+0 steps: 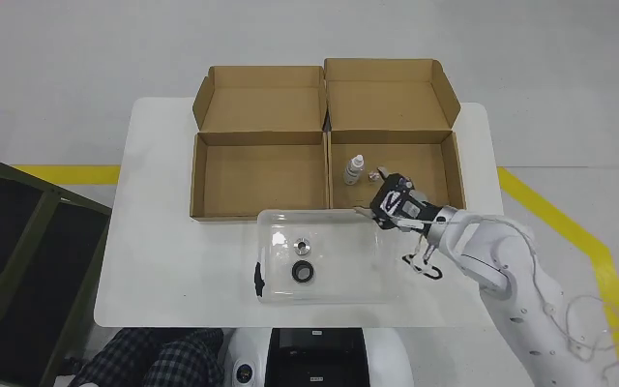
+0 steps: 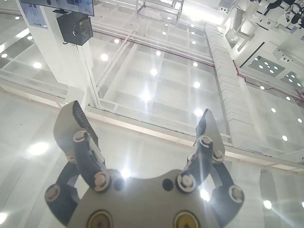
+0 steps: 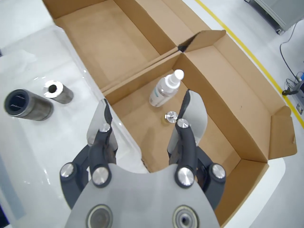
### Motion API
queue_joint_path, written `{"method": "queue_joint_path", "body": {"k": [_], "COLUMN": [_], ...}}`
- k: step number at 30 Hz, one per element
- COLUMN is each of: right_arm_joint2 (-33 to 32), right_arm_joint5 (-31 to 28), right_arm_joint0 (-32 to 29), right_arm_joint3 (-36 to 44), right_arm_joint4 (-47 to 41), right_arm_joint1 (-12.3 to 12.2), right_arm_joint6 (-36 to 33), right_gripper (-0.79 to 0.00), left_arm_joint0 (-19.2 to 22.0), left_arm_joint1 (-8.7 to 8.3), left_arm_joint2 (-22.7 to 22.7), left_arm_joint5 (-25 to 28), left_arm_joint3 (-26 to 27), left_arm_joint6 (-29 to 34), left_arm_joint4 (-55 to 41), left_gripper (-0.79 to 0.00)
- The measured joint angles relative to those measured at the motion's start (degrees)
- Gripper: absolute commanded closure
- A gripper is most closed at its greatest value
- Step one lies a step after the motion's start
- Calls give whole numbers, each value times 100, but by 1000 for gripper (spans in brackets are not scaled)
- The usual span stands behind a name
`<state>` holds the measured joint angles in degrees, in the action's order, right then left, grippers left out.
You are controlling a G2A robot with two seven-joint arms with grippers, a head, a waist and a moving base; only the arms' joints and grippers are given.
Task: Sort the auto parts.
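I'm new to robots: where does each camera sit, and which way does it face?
Top view: above the arms, looking down on the table, left box, right box and clear tray; the right arm shows.
Left wrist view: on the left wrist, facing up at the ceiling; the open left gripper shows.
Right wrist view: on the right wrist, looking down into the right box; the open right gripper shows.
Shared: top and right wrist views both show the bottle and two metal cylinders.
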<state>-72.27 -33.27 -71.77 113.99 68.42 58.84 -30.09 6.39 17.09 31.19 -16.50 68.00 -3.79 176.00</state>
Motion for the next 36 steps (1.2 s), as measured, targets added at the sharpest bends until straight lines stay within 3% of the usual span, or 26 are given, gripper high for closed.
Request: {"method": "queue_joint_path", "body": {"k": [6, 12, 36], "right_arm_joint2": [97, 412, 1871], "right_arm_joint5": [-387, -692, -1249], "right_arm_joint0": [-500, -662, 192], "right_arm_joint3": [657, 821, -222], "right_arm_joint4": [172, 333, 782], "right_arm_joint1": [-44, -48, 146], "right_arm_joint6": [120, 193, 173], "right_gripper": [-625, -634, -619], "left_arm_joint0": [0, 0, 0], "left_arm_joint1": [0, 0, 0], "left_arm_joint2": [0, 0, 0], "left_arm_joint5": [0, 0, 0], "left_arm_joint3": [0, 0, 0], "left_arm_joint6": [0, 0, 0], "left_arm_joint4": [0, 0, 0], "left_gripper": [-785, -785, -785]}}
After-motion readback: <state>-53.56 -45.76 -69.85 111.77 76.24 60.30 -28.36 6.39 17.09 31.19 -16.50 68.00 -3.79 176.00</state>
